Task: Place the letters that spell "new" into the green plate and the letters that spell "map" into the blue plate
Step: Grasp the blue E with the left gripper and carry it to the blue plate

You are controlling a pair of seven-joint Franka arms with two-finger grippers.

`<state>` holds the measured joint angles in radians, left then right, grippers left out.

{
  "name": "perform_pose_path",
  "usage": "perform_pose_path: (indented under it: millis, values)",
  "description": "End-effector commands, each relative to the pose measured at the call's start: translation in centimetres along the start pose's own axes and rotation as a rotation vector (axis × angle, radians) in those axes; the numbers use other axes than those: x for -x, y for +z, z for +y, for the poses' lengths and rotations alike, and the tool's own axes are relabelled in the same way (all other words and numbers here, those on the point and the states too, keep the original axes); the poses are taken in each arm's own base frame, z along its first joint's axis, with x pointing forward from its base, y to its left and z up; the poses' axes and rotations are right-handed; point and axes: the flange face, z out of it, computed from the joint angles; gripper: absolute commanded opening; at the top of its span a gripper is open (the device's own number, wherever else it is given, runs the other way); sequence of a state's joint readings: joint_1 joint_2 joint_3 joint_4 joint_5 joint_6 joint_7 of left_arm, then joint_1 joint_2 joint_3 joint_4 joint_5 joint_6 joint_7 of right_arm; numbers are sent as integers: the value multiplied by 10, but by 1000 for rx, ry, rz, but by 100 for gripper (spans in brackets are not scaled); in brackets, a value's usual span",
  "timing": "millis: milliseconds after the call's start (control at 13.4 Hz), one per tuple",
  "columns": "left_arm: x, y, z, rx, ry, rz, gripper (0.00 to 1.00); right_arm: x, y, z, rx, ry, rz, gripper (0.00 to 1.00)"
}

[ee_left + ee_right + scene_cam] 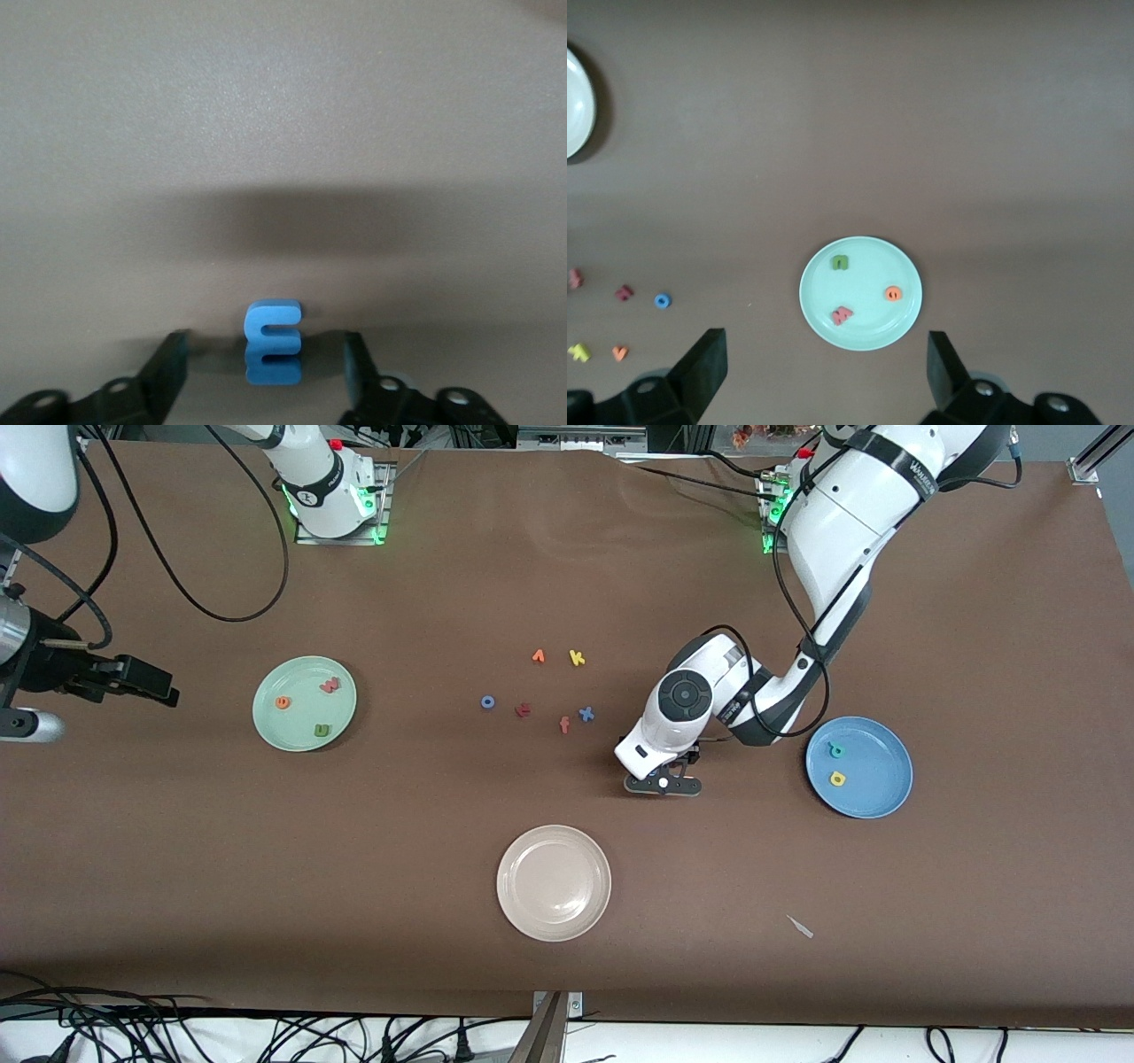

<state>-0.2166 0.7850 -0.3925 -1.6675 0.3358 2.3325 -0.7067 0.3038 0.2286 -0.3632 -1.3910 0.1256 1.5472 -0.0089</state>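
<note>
The green plate (297,691) toward the right arm's end holds the salmon-red w (330,685), the orange e (283,702) and the green n (321,731). In the blue plate (873,779) lie the teal p (835,750) and the yellow a (837,779). My left gripper (663,784) is down at the table between the loose letters and the blue plate. In the left wrist view the blue m (274,341) stands between its fingers (177,354), a gap on each side. My right gripper (146,682) waits open in the air beside the green plate (864,266).
A beige plate (554,881) sits nearer the front camera, mid-table. Loose letters lie mid-table: orange v (538,656), yellow k (577,658), blue o (488,702), a dark red letter (524,709), salmon f (564,724), blue x (586,714). A pale scrap (800,926) lies near the front edge.
</note>
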Motion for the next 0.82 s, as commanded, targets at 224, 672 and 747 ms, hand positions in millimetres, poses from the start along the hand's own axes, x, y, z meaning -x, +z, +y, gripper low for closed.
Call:
perform_pose_path:
  millis: [224,672,747]
  values:
    - [-2,1,3,-15,8,22,48,56,1,19,42,-44,114,100]
    - [-3,5,1,-12,15,27,16,63,-5,20,7,39,100,100]
    - [-5,3,-2,-14,18,27,16,58,-2,33,2,58,77,100]
